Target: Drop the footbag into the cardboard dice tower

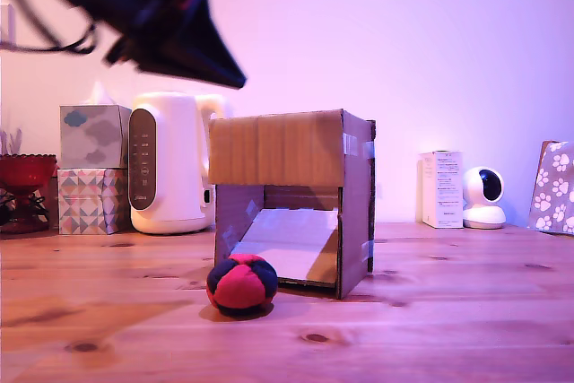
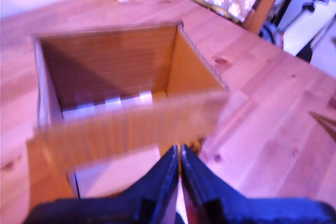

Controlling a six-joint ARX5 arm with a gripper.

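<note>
Hovering high at the exterior view's upper left, the hand (image 1: pixel 229 78) is a dark blurred wedge well above the desk (image 1: pixel 448 311). Its wrist view shows the two dark fingers (image 2: pixel 165 174) pressed together tip to tip, clenched with nothing between them (image 2: pixel 180 156).

Just past the fingertips in the wrist view sits the cardboard dice tower (image 2: pixel 131 77), seen from above: an open top, ribbed brown inner walls and a pale strip deep inside. Its near rim is smeared by motion blur. The exterior view gives the front instead: a brown box (image 1: pixel 291 199) with taped corners, a low opening and a pale slanted ramp (image 1: pixel 287 244).

The footbag (image 1: pixel 241 284), red and dark panels, lies on the desk just in front of that opening, toward its left; the wrist view shows only a sliver of it at the bottom edge.

Knotted pale-wood planks make up the desk. Along the plain far wall stand tissue boxes (image 1: pixel 92 168), a white kettle (image 1: pixel 170 163), a white carton (image 1: pixel 441 188), a small round camera (image 1: pixel 484 196) and a paw-print fabric (image 1: pixel 554 187).
</note>
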